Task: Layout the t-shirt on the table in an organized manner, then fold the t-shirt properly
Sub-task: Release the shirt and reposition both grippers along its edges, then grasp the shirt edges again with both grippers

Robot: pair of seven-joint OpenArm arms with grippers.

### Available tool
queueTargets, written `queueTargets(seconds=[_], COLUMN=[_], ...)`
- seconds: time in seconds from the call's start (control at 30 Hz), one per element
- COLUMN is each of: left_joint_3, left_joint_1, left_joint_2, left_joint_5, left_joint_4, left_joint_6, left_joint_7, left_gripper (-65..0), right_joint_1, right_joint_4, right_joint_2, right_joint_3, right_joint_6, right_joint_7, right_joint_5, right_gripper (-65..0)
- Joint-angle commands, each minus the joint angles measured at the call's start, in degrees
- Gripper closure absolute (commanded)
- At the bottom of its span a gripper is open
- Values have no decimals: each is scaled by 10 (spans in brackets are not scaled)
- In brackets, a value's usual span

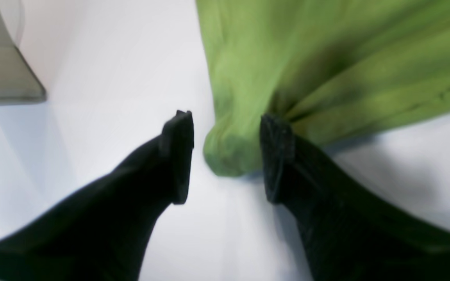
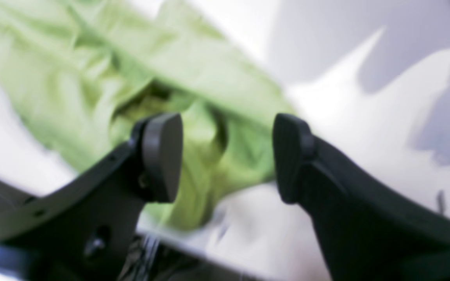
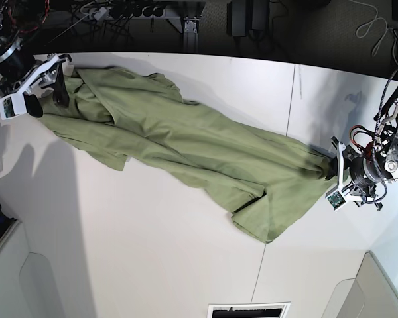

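Layout step: t-shirt (image 3: 186, 146) lies stretched diagonally across the table (image 3: 152, 265), upper left to centre right, bunched and twisted. Left gripper (image 1: 227, 156) at frame right, jaws spread, shirt corner between them, unpinched. Right gripper (image 2: 227, 156) at upper left, jaws spread over cloth. Next, likely: regrasp corners, spread flat.

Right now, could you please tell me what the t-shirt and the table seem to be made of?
T-shirt: soft woven or knit cloth, probably cotton, matte olive green; it creases and bunches into folds.
Table: rigid white panels, matte, possibly laminate or painted board; flat, with thin dark seams and only soft shadows.
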State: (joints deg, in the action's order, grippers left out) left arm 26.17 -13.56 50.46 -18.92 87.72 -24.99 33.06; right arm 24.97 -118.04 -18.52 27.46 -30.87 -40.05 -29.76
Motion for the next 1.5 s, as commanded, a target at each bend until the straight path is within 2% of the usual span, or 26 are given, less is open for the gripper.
queueTargets(seconds=[0.0,0.13,0.27,0.33,0.5,0.57,0.67,0.7,0.8,0.93,1.03,1.07,1.17,1.2,1.23,1.37,1.47], left_joint_3=[-7,-7,-7,-7,-7,-7,-7,-7,-7,-7,-7,-7,-7,-7,-7,-8,-24], left_joint_1=[-13,-14,-13,-13,-11,-5,13,21,49,84,100,103,110,112,114,115,115], left_joint_2=[12,-4,-50,-72,-119,-134,-139,-139,-138,-121,-107,-101,-88,-84,-82,-74,-65], left_joint_5=[-4,-21,-21,-21,-21,-21,-23,-23,-23,-23,-23,-23,-28,-32,-33,-36,-37], left_joint_4=[18,45,38,27,-15,-27,-31,-31,-31,-31,-31,-31,-30,-30,-30,-23,4], left_joint_6=[3,3,3,3,1,-4,-3,-4,-40,-42,-42,-42,-42,-42,-42,-42,-42], left_joint_7=[-7,-11,-11,-11,-6,-3,-2,-1,0,-1,-1,-1,-1,0,0,-2,-3], left_gripper=[-302,-302,-302,-302,-302,-302,-301,-301,-301,-301,-301,-301,-301,-301,-301,-301,-301], right_joint_1=[-18,-82,-141,-171,-227,-242,-256,-262,-287,-318,-339,-347,-360,-360,-360,-360,-360], right_joint_4=[-7,29,112,158,238,255,258,258,258,266,290,299,313,313,313,309,302], right_joint_2=[0,16,15,15,15,15,15,15,12,-1,-15,-16,-18,-18,-18,-17,-16], right_joint_3=[1,-24,-79,-105,-152,-172,-190,-191,-191,-189,-188,-188,-183,-182,-179,-165,-150], right_joint_6=[-2,14,18,36,34,34,35,35,41,76,93,94,110,123,134,161,164], right_joint_7=[17,17,37,41,38,36,37,37,38,38,41,41,42,42,42,41,43], right_joint_5=[-5,42,120,147,153,155,155,157,183,218,221,221,220,220,220,216,198], right_gripper=[-360,-360,-360,-360,-349,-246,-26,0,0,0,0,-35,-319,-389,-422,-423,-422])
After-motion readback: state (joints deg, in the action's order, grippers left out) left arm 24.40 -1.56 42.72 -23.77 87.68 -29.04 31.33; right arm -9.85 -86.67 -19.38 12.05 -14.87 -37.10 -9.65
